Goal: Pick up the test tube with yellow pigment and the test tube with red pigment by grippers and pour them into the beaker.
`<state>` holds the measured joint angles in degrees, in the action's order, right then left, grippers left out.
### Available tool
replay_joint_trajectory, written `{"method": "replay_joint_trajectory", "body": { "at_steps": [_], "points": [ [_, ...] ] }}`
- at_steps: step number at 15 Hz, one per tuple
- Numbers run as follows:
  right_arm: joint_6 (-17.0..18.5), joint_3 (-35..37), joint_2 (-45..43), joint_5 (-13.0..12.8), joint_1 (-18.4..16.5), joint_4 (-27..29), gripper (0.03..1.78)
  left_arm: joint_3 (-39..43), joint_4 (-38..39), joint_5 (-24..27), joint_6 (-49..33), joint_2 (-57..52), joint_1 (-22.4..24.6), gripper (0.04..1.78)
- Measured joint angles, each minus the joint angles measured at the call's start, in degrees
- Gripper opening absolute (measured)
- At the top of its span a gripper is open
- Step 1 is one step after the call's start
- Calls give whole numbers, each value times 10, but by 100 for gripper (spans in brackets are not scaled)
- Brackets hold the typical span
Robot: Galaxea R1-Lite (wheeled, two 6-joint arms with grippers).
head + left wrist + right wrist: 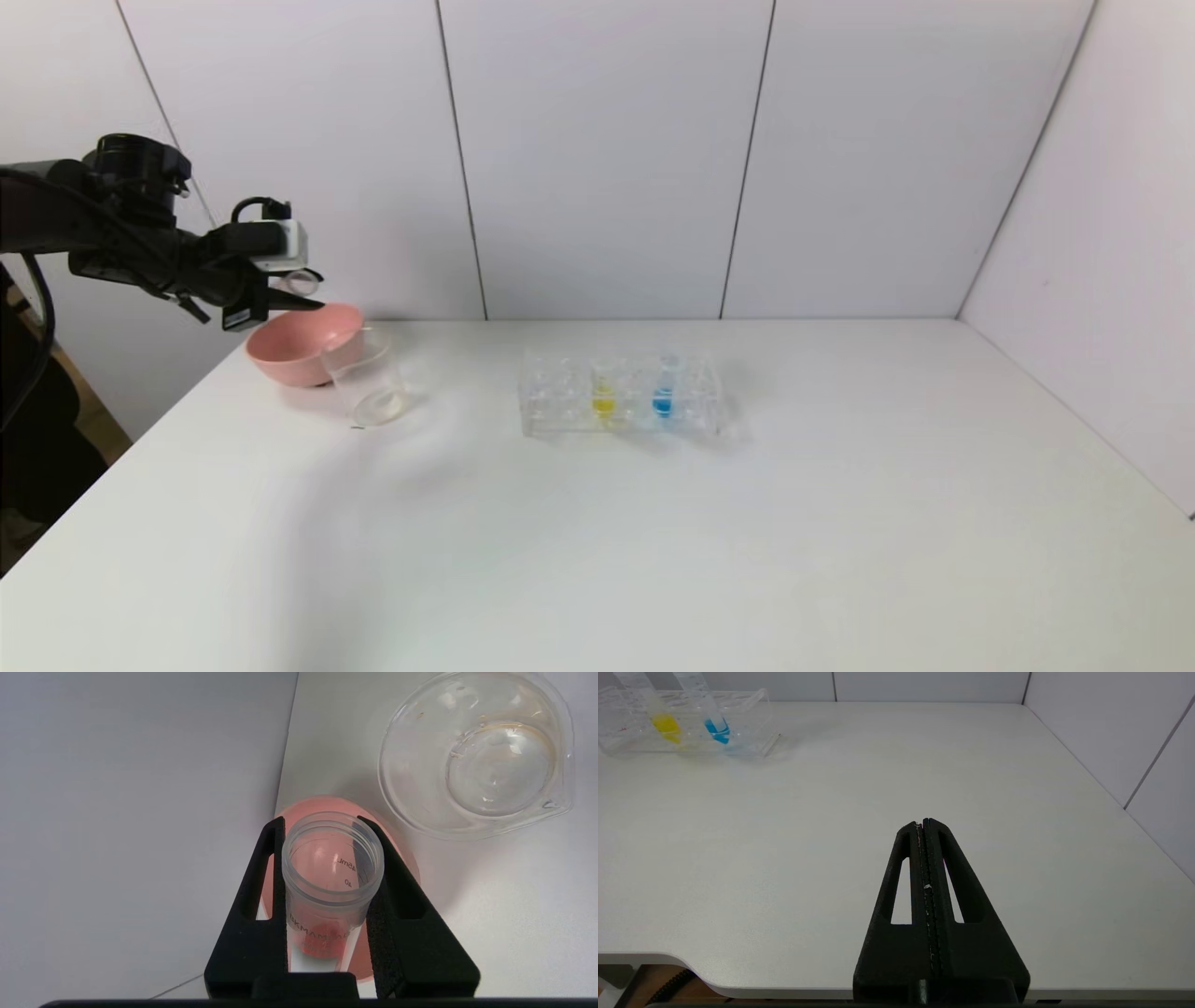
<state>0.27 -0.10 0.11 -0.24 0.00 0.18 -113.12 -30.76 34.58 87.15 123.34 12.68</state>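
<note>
- The white bench (653,523) carries everything; its right half holds nothing the task needs.
- The clear rack (621,397) sits mid-bench toward the far edge, keeping the yellow tube (603,397) and a blue tube (664,392) upright so nothing spills.
- The pink bowl (303,347) stands at the far left corner, touching or just beside the beaker (373,387), which looks empty except for a faint film.
- The left tool (329,858) hangs above the bowl, pinching the red tube (331,877) near its open mouth. The tube still has red liquid in it and is probably held there for pouring into the beaker.
- The right tool (927,823) waits over the bench's near right edge, fingers pressed together, holding nothing. The yellow tube looks to be next.
</note>
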Motion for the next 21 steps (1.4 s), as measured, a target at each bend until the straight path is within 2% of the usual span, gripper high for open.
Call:
{"method": "replay_joint_trajectory", "body": {
  "at_steps": [9,21],
  "points": [
    [0,0,0,0,0,0,11,1,17,-58,105,-4,-26,49],
    [0,0,0,0,0,0,11,0,14,-69,103,-9,-36,49]
  ]
}}
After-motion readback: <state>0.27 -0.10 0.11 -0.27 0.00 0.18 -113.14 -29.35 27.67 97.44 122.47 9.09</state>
